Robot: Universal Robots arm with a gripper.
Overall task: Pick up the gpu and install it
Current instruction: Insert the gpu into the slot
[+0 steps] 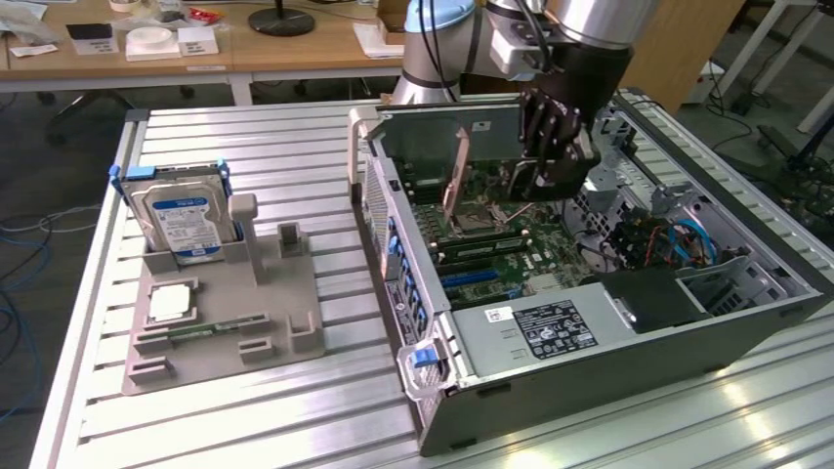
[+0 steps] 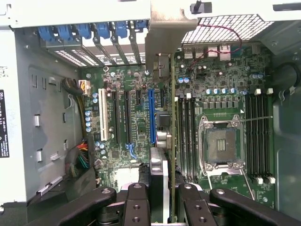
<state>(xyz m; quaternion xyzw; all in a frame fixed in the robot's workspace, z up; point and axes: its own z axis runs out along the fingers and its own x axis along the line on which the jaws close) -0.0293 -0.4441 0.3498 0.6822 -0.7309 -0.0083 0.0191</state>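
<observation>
Fingers (image 2: 162, 207) of your black gripper (image 1: 558, 147) are clamped on the thin flat green gpu card with its silver end bracket (image 2: 162, 42), held edge-on between them; your arm reaches straight down into the open grey computer case (image 1: 729, 322), card above the motherboard (image 2: 221, 103).

The gpu (image 2: 172, 141) shows edge-on, its lower edge hidden behind the fingers (image 2: 136, 207), while the card itself conceals the board directly beneath it.
</observation>
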